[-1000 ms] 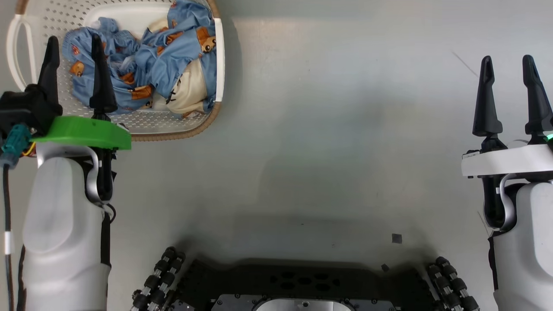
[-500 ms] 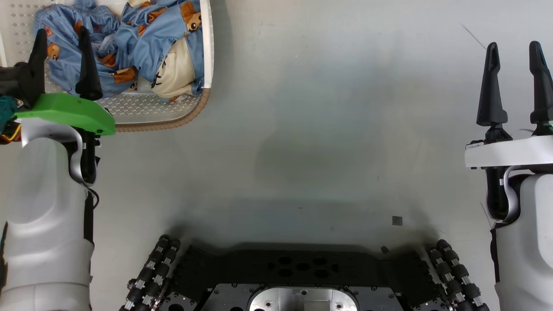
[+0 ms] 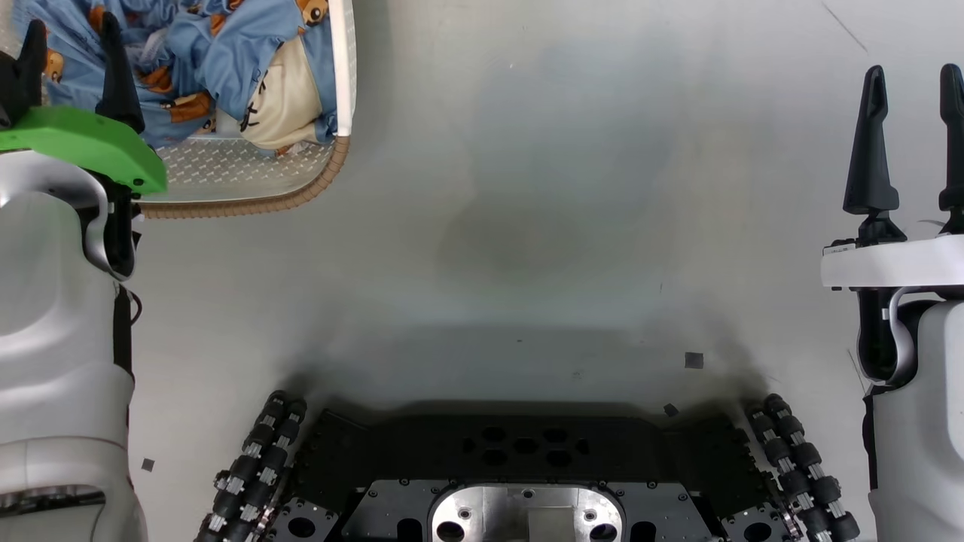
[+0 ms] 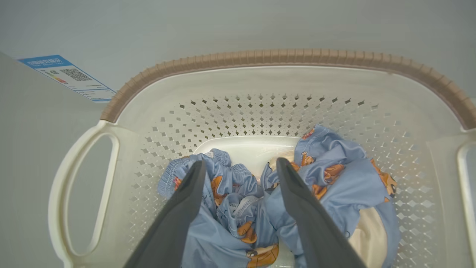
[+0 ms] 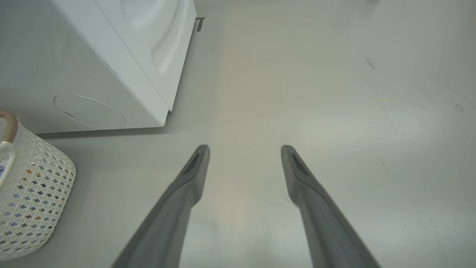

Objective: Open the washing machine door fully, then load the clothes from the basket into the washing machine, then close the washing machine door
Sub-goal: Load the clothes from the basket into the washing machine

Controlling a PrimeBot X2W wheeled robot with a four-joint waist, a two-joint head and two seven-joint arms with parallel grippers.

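Clothes (image 4: 334, 178): lay bunched in the bottom of the basket. The fabric was light blue with orange-brown bears, and a cream lining showed on one bundle.
Basket (image 4: 297, 56): stood on the floor (image 3: 527, 188) at the robot's front left, near the front of the washing machine.
Left gripper (image 4: 240, 163): the fingers were spread apart and pinched nothing. It was positioned over the basket opening, pointing down at the blue bundle. Contact with the fabric could not be determined.
Right gripper (image 5: 244, 149): the fingers were spread apart and empty. It was positioned over bare floor on the robot's right, well apart from the basket.
Washing machine (image 5: 111, 56): showed as a white cabinet with a round flap (image 5: 89, 109) low on its front. A blue-and-white QR sticker (image 4: 67, 76) appeared beyond the basket rim in the left wrist view.
Robot base (image 3: 527, 467): was black and wheeled, at the bottom of the head view.
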